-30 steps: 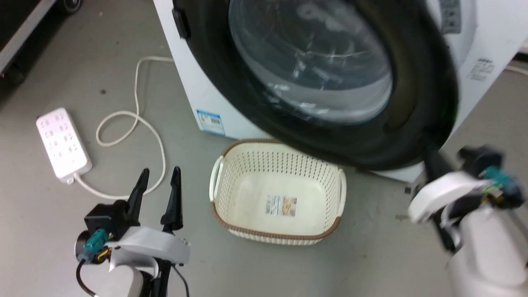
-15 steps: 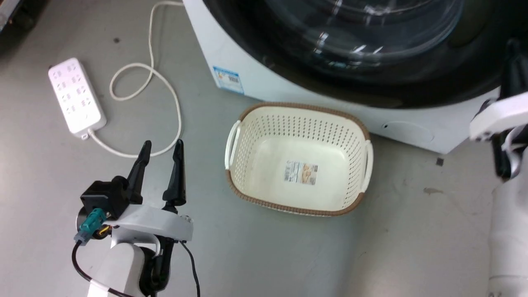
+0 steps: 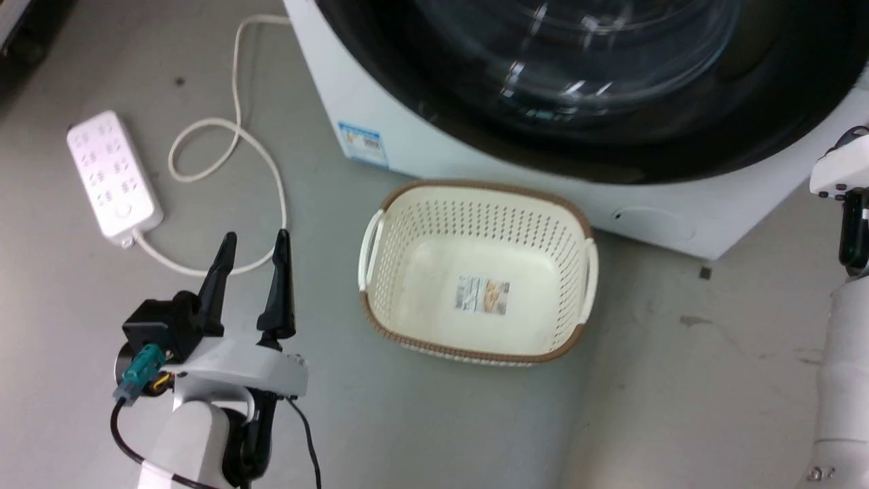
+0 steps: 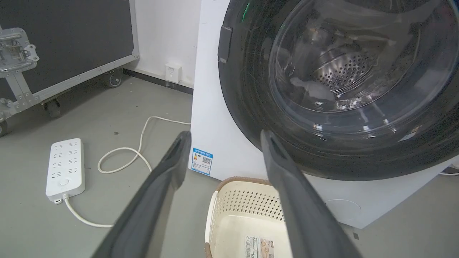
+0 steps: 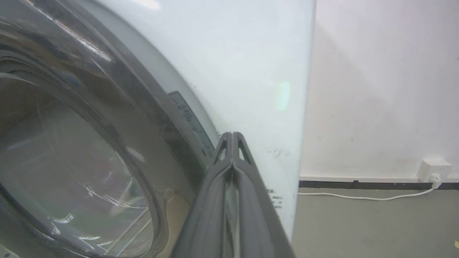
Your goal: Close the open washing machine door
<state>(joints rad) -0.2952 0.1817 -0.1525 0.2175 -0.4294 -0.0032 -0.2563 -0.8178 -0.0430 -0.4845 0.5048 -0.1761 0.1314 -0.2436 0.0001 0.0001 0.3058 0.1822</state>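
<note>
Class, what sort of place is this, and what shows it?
Probably a laundry corner in a workshop: a washing machine, a laundry basket and a power strip on grey floor.

Saw glossy black plastic around the washing machine door [image 4: 337,89], clear shiny glass in its window, perforated steel behind. Found smooth white panels on the washing machine [image 4: 209,100]. Noted cream perforated plastic for the basket [image 3: 475,214], lower centre, over dull, scuffed grey floor [image 3: 679,394].
</note>
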